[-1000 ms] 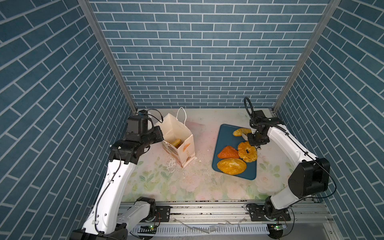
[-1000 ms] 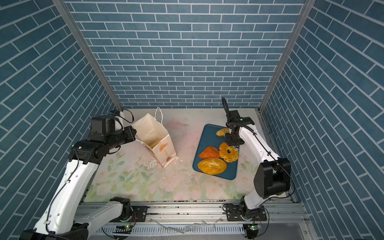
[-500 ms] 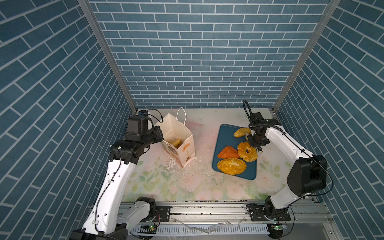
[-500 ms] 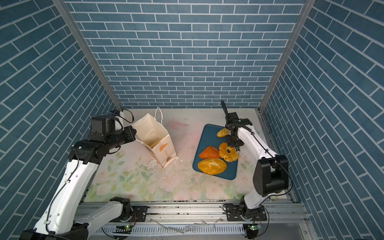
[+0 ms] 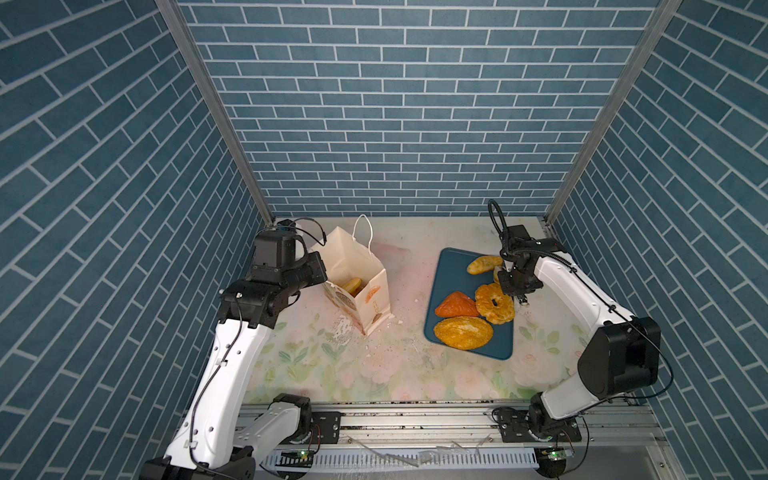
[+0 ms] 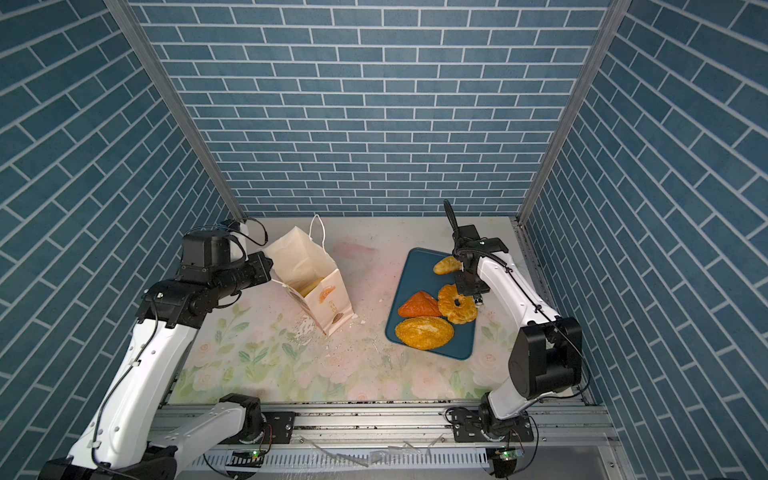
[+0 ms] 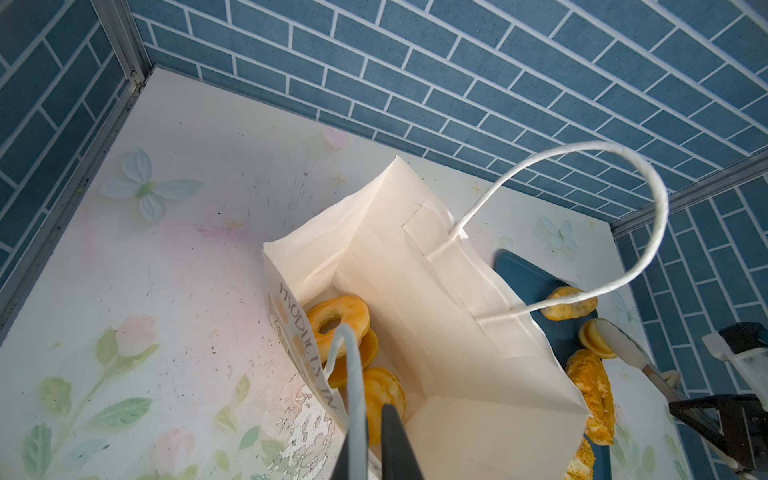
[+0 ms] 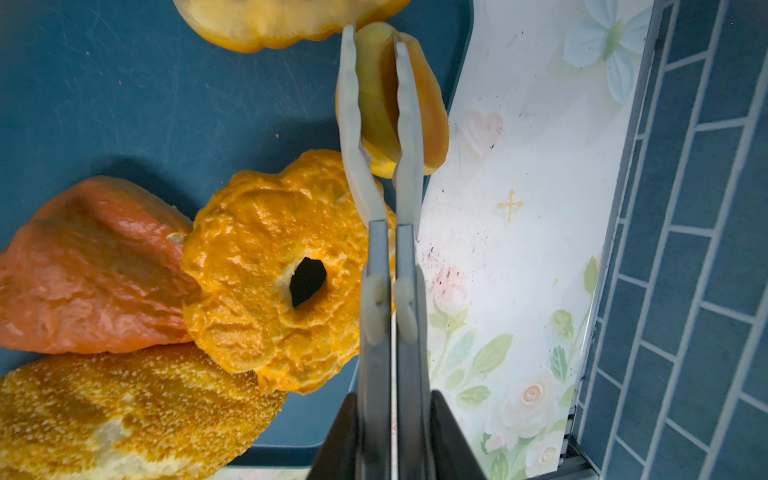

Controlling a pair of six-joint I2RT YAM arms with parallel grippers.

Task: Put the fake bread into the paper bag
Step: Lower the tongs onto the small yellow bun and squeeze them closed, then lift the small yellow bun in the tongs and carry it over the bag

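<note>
The paper bag [image 5: 361, 286] [image 6: 307, 266] stands open at the left, tilted, with a ring pastry [image 7: 338, 320] and buns inside. My left gripper [image 5: 322, 270] [image 7: 372, 415] is shut on the bag's near rim by a cord handle. On the dark blue tray [image 5: 449, 266] lie a croissant [image 5: 484, 264], a bumpy ring [image 5: 494, 303] [image 8: 274, 270], a reddish triangle [image 5: 456, 305] and a seeded loaf [image 5: 463, 332]. My right gripper [image 5: 500, 274] [image 8: 374, 37] is shut on a small bun [image 8: 428, 108] at the tray's right edge, which stands on its edge between the fingers.
White crumbs and flaked paint [image 5: 345, 332] lie on the flowered tabletop in front of the bag. Blue brick walls close in the table on three sides. The metal rail [image 5: 415, 419] with both arm bases runs along the front edge.
My right gripper has come down a little toward the tray's right edge and closed its jaws on the small bun. The left arm and the bag have not moved.
</note>
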